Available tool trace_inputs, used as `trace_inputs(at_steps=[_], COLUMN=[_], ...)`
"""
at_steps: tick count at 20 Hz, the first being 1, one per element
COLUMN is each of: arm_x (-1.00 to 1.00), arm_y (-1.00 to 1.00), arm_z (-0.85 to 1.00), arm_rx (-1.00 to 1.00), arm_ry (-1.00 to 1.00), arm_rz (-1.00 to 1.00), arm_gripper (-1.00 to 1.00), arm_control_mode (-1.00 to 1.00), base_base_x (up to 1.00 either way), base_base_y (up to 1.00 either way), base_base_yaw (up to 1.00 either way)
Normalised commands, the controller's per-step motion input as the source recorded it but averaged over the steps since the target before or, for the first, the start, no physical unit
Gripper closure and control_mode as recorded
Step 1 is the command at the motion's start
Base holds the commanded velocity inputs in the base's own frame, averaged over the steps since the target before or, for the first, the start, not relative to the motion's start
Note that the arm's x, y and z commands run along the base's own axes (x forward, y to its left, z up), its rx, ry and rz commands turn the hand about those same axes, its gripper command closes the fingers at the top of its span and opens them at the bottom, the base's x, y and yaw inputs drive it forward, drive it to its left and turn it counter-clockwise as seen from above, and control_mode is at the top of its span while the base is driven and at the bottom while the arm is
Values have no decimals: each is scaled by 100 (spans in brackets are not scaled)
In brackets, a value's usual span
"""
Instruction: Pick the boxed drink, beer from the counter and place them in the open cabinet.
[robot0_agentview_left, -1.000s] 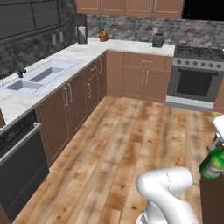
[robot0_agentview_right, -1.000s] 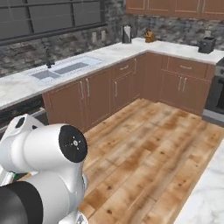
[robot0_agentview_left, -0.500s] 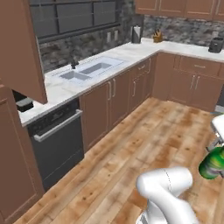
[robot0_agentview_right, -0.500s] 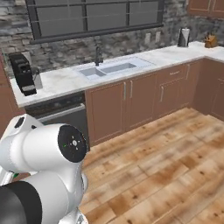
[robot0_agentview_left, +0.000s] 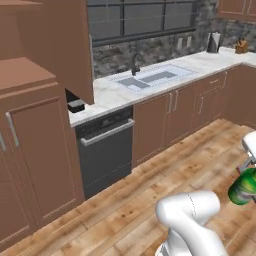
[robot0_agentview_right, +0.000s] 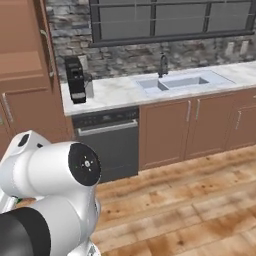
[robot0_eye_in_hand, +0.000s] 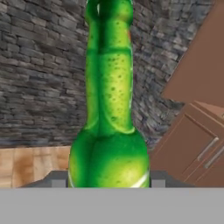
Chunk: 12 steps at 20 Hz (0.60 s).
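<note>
Beer (robot0_eye_in_hand: 109, 113) in my gripper (robot0_eye_in_hand: 109, 183), jaws clamped on bottle body, neck pointing away along hand view. Same bottle green at right edge of left base view (robot0_agentview_left: 244, 187), carried over wood floor. Cabinet (robot0_agentview_left: 35, 145) at left, shelf niche open above lower doors, well apart from bottle. Progress judgement: beer picked, not yet placed. Left: carry to niche, set down, release. Boxed drink status: can't tell.

Location: home kitchen | Evidence: sink (robot0_agentview_right: 176, 83) set in marbled surface (robot0_agentview_left: 116, 95); dishwasher (robot0_agentview_right: 106, 142); coffee maker (robot0_agentview_right: 75, 80); wooden cabinets (robot0_agentview_left: 172, 120); plank floor (robot0_agentview_right: 190, 205)
</note>
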Motion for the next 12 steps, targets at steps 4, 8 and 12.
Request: trace_inputs(at_steps=[4, 8, 12], arm_x=[0, 0, 0], arm_y=[0, 0, 0], arm_z=[0, 0, 0], arm_rx=[0, 0, 0], arm_ry=[0, 0, 0], arm_rz=[0, 0, 0], arm_gripper=[100, 100, 100], arm_control_mode=[100, 100, 100], base_base_x=[0, 0, 0], base_base_y=[24, 31, 34], base_base_yaw=[41, 39, 37])
